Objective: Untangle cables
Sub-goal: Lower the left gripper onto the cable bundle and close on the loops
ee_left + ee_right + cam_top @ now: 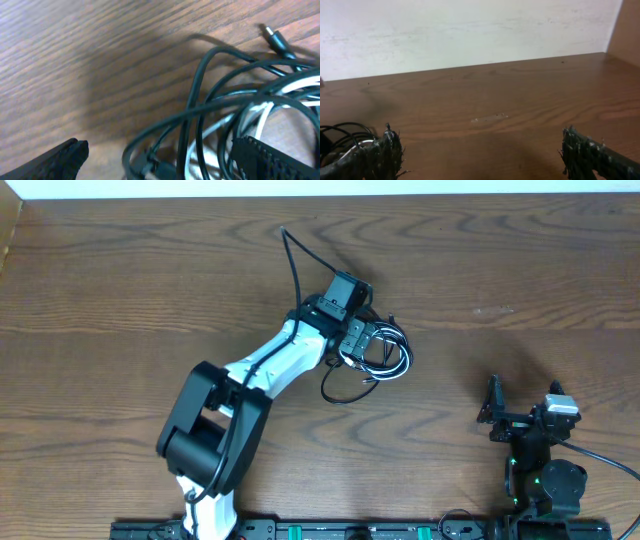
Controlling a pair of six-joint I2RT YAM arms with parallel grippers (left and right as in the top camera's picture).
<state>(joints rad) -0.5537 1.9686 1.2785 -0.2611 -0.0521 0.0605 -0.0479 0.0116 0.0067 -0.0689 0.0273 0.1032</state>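
Note:
A tangle of thin black cables and one white cable (385, 358) lies on the wooden table near the middle. In the left wrist view the cables (235, 115) loop over each other, with a small black plug (274, 39) at the upper right. My left gripper (362, 345) is open and sits low over the tangle; its fingers (160, 160) straddle several strands without closing on them. My right gripper (493, 410) is open and empty at the right front, well apart from the tangle, whose edge shows at the far left of the right wrist view (342, 137).
One black cable strand (293, 260) trails from the left arm toward the table's far edge. A pale wall borders the far side (470, 30). A wooden side panel stands at the far right (627, 30).

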